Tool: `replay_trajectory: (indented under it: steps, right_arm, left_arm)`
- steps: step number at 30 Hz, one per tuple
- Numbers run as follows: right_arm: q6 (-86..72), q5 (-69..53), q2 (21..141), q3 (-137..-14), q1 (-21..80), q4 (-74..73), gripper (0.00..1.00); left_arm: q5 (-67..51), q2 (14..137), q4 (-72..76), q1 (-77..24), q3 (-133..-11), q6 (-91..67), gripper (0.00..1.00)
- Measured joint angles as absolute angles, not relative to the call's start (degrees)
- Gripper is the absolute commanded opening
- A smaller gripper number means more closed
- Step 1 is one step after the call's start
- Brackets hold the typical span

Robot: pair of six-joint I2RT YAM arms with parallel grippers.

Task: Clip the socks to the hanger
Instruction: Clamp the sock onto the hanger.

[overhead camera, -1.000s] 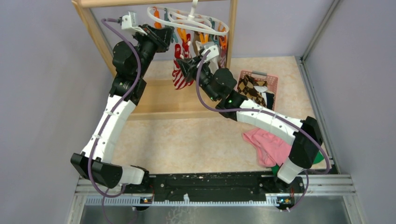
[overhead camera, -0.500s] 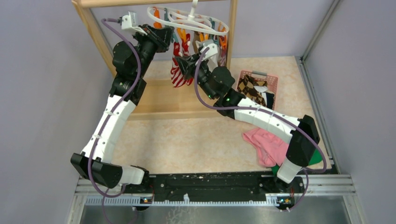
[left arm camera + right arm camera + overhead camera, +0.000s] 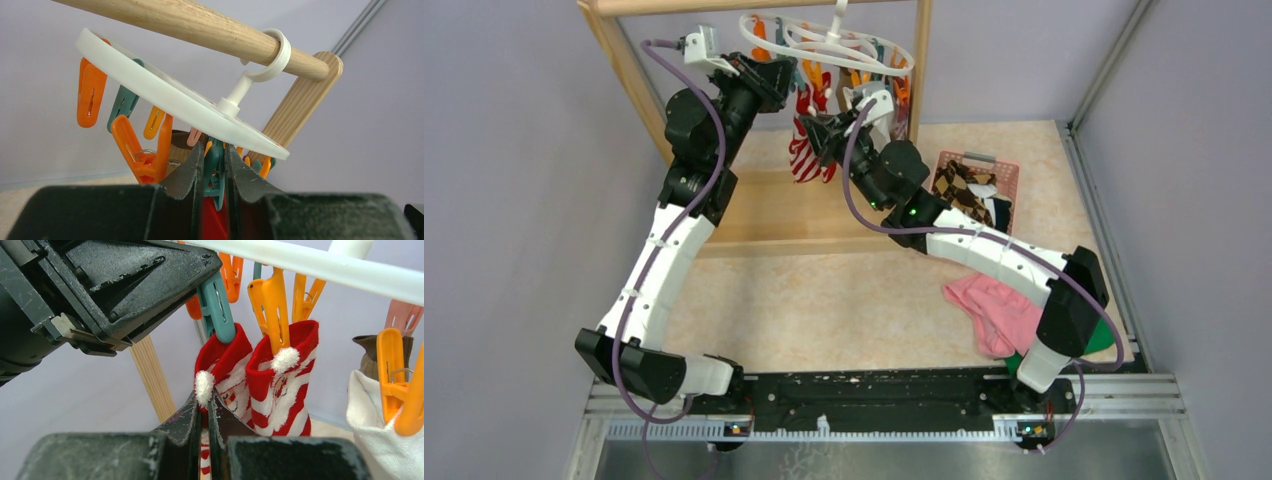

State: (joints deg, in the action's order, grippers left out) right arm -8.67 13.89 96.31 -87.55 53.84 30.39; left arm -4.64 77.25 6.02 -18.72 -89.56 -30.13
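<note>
The white oval hanger (image 3: 824, 45) hangs by its hook from the wooden rod, with orange and teal clips under it. My left gripper (image 3: 215, 150) is shut on a teal clip (image 3: 216, 172); it also shows in the top view (image 3: 792, 78). My right gripper (image 3: 205, 400) is shut on a red-white striped sock (image 3: 222, 365) and holds its red cuff up at the tip of that teal clip (image 3: 217, 305). A second red-white sock (image 3: 280, 385) hangs from an orange clip beside it. A white sock (image 3: 370, 440) and a brown sock (image 3: 370, 355) hang at the right.
The wooden frame rack (image 3: 624, 60) carries the hanger. A pink basket (image 3: 979, 160) at the right holds an argyle sock (image 3: 959, 190) and dark ones. A pink cloth (image 3: 999, 310) and a green cloth (image 3: 1109, 340) lie near the right arm's base.
My right gripper has lifted the striped sock up and a little left, to the teal clip. The left arm has stayed where it was.
</note>
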Motion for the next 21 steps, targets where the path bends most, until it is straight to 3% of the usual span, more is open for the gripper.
replay_trajectory:
  steps: [13, 15, 18, 21]
  right_arm:
    - [-8.12, 13.47, 96.47, -89.69, 53.82, 30.5, 0.0]
    - [-8.05, 13.45, 96.51, -89.93, 53.82, 30.5, 0.0]
    - [-8.03, 13.43, 96.53, -90.11, 53.82, 30.59, 0.0]
    - [-8.01, 13.43, 96.53, -90.11, 53.82, 30.5, 0.0]
  left_arm:
    - [-4.62, 77.14, 6.04, -18.83, -89.45, -30.13, 0.16]
    - [-4.64, 77.1, 6.04, -18.87, -89.45, -30.13, 0.2]
    - [-4.67, 77.08, 6.04, -18.87, -89.43, -30.13, 0.34]
    - [-4.78, 77.03, 6.02, -18.87, -89.36, -30.37, 0.4]
